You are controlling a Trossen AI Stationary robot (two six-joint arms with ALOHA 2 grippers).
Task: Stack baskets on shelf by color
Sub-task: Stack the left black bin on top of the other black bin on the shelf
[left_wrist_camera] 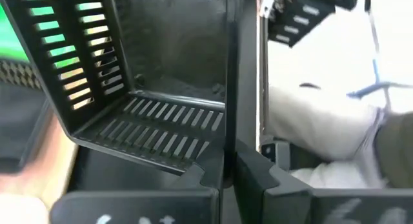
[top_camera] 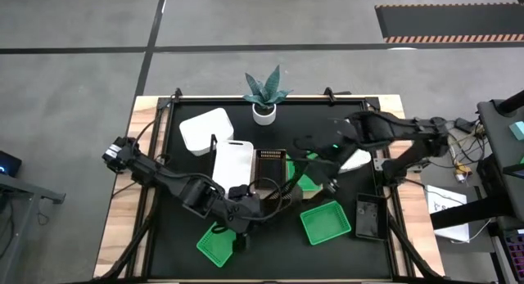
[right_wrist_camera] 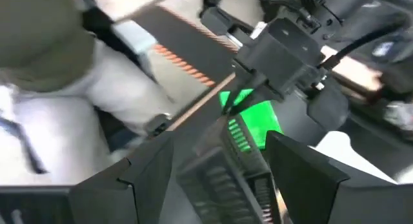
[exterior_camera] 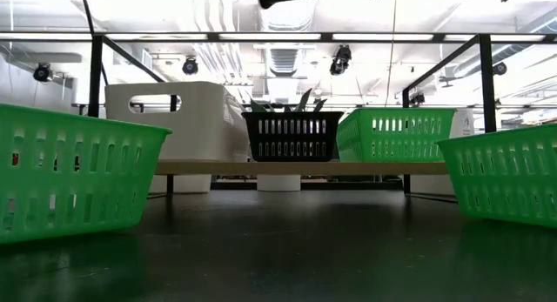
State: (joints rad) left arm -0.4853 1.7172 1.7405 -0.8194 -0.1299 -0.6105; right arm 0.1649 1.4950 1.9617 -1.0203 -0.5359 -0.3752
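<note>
On the black mat (top_camera: 270, 250), left gripper (top_camera: 282, 194) grips a black basket (left_wrist_camera: 148, 88); right gripper (top_camera: 315, 157), at 2 o'clock, stands open.

This place is a robotics lab or an industrial test hall. The low view shows a high ceiling with open ducts (exterior_camera: 291, 54), pipes and strip lights, and a black metal frame (exterior_camera: 96, 71) stands around the table. In the high view the floor (top_camera: 74, 71) is grey concrete with dark joint lines, and a striped hazard mat (top_camera: 446, 22) lies at the far right corner. Cables and equipment (top_camera: 503, 153) stand beside the table's right edge.
</note>
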